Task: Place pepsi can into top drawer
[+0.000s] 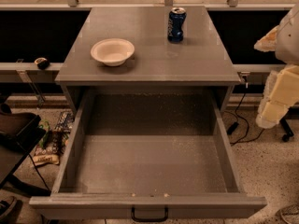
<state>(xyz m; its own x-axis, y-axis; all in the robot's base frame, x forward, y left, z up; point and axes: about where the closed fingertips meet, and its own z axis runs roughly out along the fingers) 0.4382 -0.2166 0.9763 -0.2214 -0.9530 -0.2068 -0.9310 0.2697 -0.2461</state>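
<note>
The pepsi can (pixel 176 24) is dark blue with a silver top and a slight dent. It stands upright at the back right of the grey cabinet top (pixel 154 62). The top drawer (pixel 149 162) is pulled fully open toward me, with a speckled grey floor, a grey front panel and a small black handle (pixel 149 214). Nothing lies inside it. My gripper (pixel 273 104) hangs at the right edge of the view, beside the cabinet and off to the right of the drawer. It is well apart from the can and holds nothing that I can see.
A white bowl (pixel 112 51) sits on the cabinet top, left of the can. Cables (pixel 238 120) run on the floor at the right. A dark tray (pixel 16 127) and snack packets (pixel 46 148) are at the left. A rail runs behind the cabinet.
</note>
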